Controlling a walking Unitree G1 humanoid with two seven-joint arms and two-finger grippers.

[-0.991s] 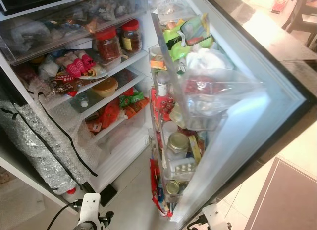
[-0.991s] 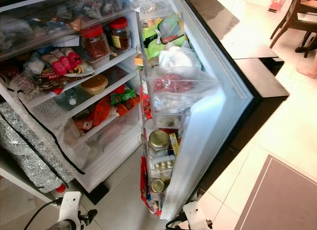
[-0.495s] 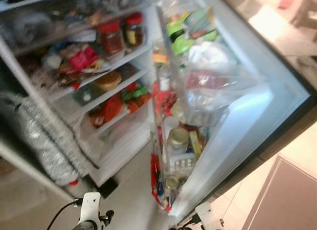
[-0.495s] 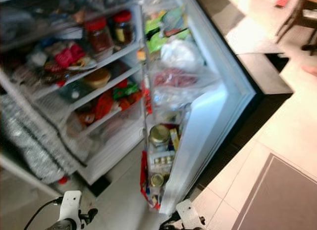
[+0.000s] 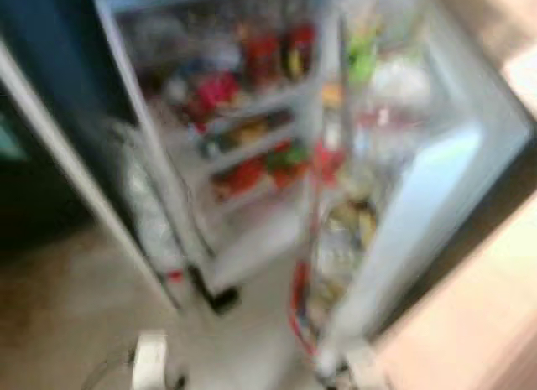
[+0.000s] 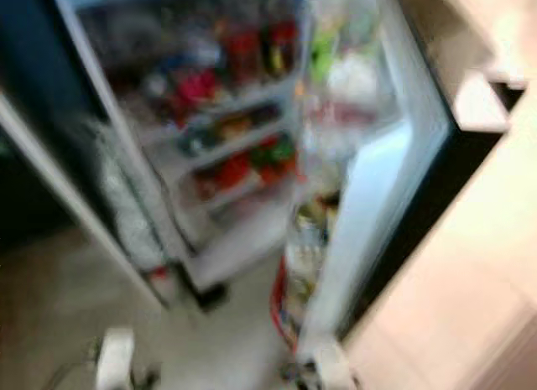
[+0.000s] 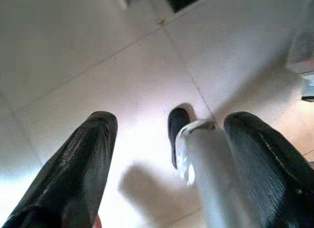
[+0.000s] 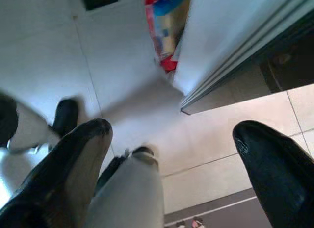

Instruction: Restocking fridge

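Hanging low over pale glossy floor tiles (image 7: 98, 56), the left claw (image 7: 169, 154) and right claw (image 8: 171, 159) both gape wide, gripping nothing. Ahead of them stands the open fridge (image 5: 252, 155), blurred, its white shelves crammed with red and green packs. Beyond the right claw, the door's (image 8: 235, 37) white lower corner, a red packet (image 8: 164, 27) beside it.

Head stereo pair: looks forward and down from above at the open fridge (image 5: 252, 147) and its door (image 6: 369, 197), both eyes heavily blurred, sharing shelves, door and floor (image 5: 75, 323). Wrist cameras: each points straight down along its spread fingers at the tiles (image 7: 122, 66); the right one also takes in the door's lower corner, close.
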